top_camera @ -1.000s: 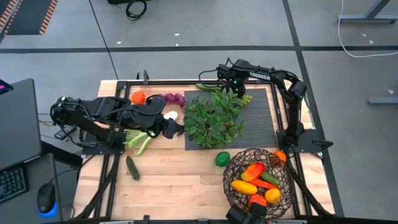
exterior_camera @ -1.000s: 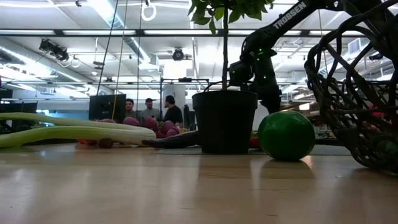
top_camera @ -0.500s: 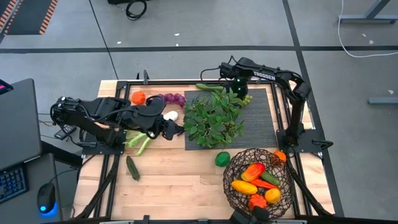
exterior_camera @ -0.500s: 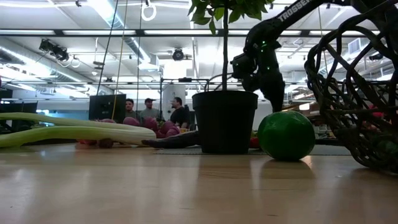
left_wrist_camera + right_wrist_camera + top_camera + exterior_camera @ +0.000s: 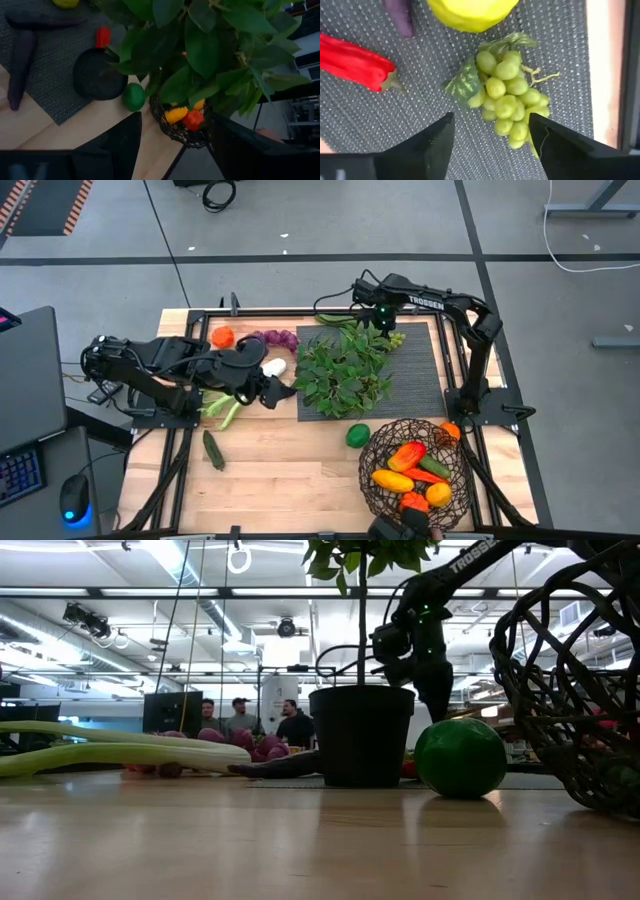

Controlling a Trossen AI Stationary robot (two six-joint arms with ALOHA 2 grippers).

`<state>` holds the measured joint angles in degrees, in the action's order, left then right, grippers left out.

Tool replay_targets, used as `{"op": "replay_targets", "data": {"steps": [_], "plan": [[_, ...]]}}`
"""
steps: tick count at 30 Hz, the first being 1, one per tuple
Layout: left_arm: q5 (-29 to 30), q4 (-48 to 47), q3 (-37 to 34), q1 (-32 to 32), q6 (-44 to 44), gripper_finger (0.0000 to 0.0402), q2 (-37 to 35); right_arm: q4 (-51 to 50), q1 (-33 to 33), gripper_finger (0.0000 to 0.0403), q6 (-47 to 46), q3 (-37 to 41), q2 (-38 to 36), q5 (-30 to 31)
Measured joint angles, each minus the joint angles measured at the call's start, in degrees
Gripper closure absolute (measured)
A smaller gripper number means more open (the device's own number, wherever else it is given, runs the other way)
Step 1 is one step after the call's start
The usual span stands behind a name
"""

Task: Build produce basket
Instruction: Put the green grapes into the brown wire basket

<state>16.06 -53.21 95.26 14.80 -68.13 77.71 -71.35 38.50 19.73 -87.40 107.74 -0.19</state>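
Note:
The wire basket [image 5: 364, 467] stands at the near right and holds several pieces of produce. A lime [image 5: 357, 435] lies beside it on the wood. Green grapes [image 5: 507, 95] lie on the black mat [image 5: 420, 375], next to a lemon [image 5: 470, 10] and a red chili [image 5: 355, 62]. My right gripper [image 5: 491, 120] hovers open just over the grapes, one finger on either side, touching nothing. My left gripper [image 5: 278, 390] waits open left of the potted plant [image 5: 345, 370]. An orange tomato [image 5: 222, 336], purple grapes [image 5: 278, 338], a leek [image 5: 225, 405] and a cucumber [image 5: 213, 450] lie at the left.
The plant's leaves spread over the mat's left half and hide its pot from above. A second cucumber [image 5: 335, 320] lies at the far edge. A small orange fruit [image 5: 450, 430] sits by the basket's far rim. People stand in the room beyond the table [image 5: 240, 715].
My right gripper has risen a little over the mat's far end and shifted slightly toward the table's right edge. The green grapes stay where they were.

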Motion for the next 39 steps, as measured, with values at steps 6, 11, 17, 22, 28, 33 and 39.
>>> {"op": "replay_targets", "data": {"steps": [6, 11, 17, 22, 28, 33, 39], "plan": [[-0.1, 0.0, 0.0, 0.9, -0.3, 0.017, 0.0, 0.5, 0.0, 0.0137, -0.2, 2.7, 0.0, 0.0], [-0.1, 0.0, 0.0, 0.9, -0.7, 0.017, 0.0, 1.8, 0.0, 0.0139, -0.2, 4.5, 0.0, 0.2], [-0.1, 0.0, 0.0, 0.9, -0.7, 0.017, 0.0, 2.4, 0.6, 0.0139, -1.4, 4.5, 0.0, 0.5], [0.0, 0.0, 0.0, 0.9, -0.7, 0.017, 0.0, 3.3, 0.7, 0.014, -0.1, 4.9, 0.0, 0.6], [-0.1, 0.0, 0.0, 0.9, -1.5, 0.017, 0.0, 5.7, 1.7, 0.0158, 4.0, 4.9, 0.0, 0.3], [-0.1, 0.0, 0.0, 0.9, -2.1, 0.017, 0.0, 8.6, 3.1, 0.018, 4.4, 5.4, 0.0, 0.4], [-0.9, -0.1, 0.0, 0.9, -3.2, 0.017, 0.0, 9.5, 4.3, 0.0214, 4.8, 6.5, 0.0, -0.4]]}}
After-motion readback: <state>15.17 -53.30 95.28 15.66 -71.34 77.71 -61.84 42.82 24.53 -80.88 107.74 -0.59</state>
